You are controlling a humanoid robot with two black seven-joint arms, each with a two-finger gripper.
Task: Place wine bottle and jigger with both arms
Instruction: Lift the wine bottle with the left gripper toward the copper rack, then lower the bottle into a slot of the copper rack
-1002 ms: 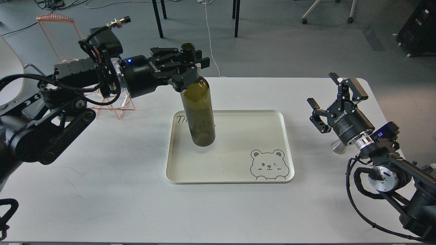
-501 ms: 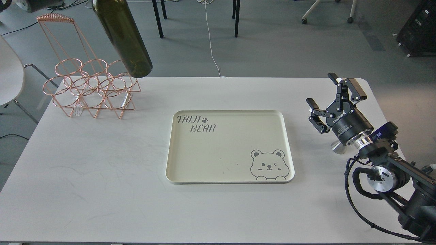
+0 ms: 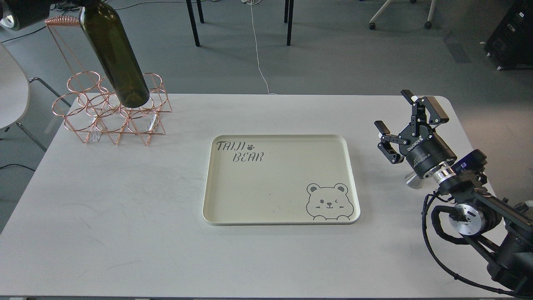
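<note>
The wine bottle [image 3: 114, 54] hangs tilted in the air at the top left, its base just over the copper wire rack [image 3: 79, 121]. Its neck runs out past the top edge. My left gripper's fingers are beyond that edge; only a dark part of the left arm [image 3: 21, 12] shows in the corner. My right gripper [image 3: 410, 125] is open and empty above the table's right side. The jigger [image 3: 412, 180] stands on the table under the right wrist, mostly hidden; only a shiny steel cone shows.
A cream tray [image 3: 352, 175] printed with a bear and "TAIJI BEAR" lies mid-table with nothing on it. The copper rack has several rings and a tall handle at the far left. Chair and table legs stand on the floor beyond.
The bottle was lifted off the tray and carried up and left. In the last half second it moved further left and lower, over the rack. The right arm has barely moved.
</note>
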